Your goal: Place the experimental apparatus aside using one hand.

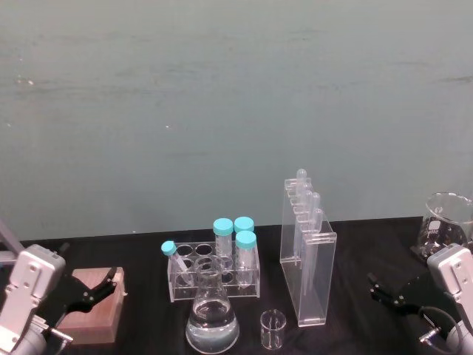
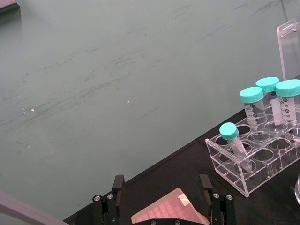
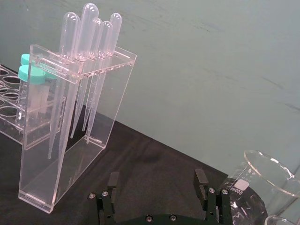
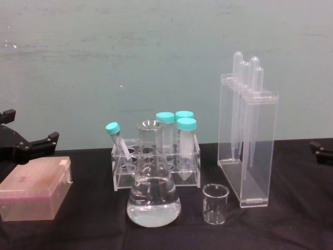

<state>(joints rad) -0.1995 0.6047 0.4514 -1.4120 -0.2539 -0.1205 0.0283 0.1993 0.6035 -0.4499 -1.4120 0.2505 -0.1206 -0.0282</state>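
The apparatus stands mid-table on the black mat. A conical flask (image 1: 213, 319) (image 4: 154, 200) holds clear liquid, and a small glass beaker (image 1: 273, 330) (image 4: 215, 204) stands just to its right. Behind the beaker rises the tall acrylic pipette stand (image 1: 307, 255) (image 3: 70, 131) (image 4: 247, 140). My left gripper (image 1: 90, 290) (image 2: 161, 187) is open at the near left, hovering over a pink box (image 1: 92, 307) (image 2: 168, 213) (image 4: 34, 190). My right gripper (image 1: 388, 292) (image 3: 157, 180) is open at the near right, facing the pipette stand and apart from it. Neither gripper touches any labware.
A clear rack of teal-capped tubes (image 1: 214, 270) (image 2: 255, 145) (image 4: 156, 156) stands behind the conical flask. A large glass beaker (image 1: 446, 222) (image 3: 262, 190) sits at the far right, close to my right gripper. The green wall (image 1: 236, 111) closes off the back.
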